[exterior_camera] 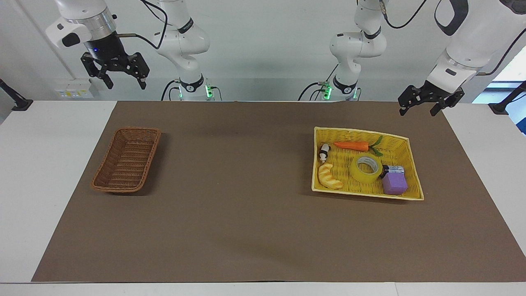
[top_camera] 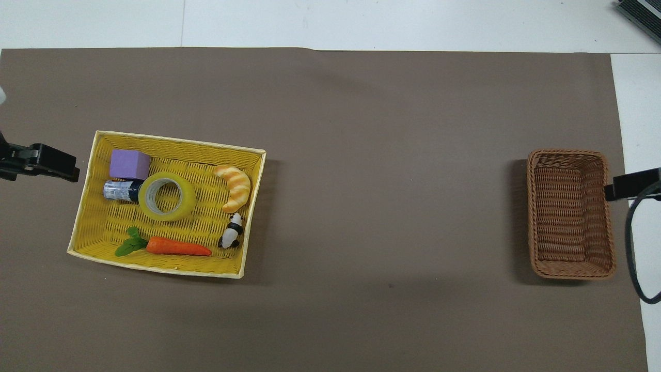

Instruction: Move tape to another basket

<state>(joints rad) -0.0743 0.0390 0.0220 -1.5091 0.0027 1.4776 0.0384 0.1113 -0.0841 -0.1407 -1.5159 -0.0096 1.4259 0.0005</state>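
Note:
The tape (exterior_camera: pixel 365 168) (top_camera: pixel 166 196), a yellow translucent roll, lies flat in the middle of the yellow basket (exterior_camera: pixel 361 131) (top_camera: pixel 181 140). The brown wicker basket (exterior_camera: pixel 119 190) (top_camera: pixel 568 153) stands with nothing in it toward the right arm's end of the table. My left gripper (exterior_camera: pixel 418 112) hangs open in the air over the mat beside the yellow basket, apart from the tape. High above the outer edge of the brown basket, my right gripper (exterior_camera: pixel 126 85) is open and holds nothing.
In the yellow basket the tape shares room with a purple block (exterior_camera: pixel 394 184), a small dark can (exterior_camera: pixel 392 169) touching the roll, a croissant toy (exterior_camera: pixel 328 176), a carrot toy (exterior_camera: pixel 351 145) and a panda figure (exterior_camera: pixel 324 153). A brown mat (exterior_camera: pixel 246 205) covers the table between the baskets.

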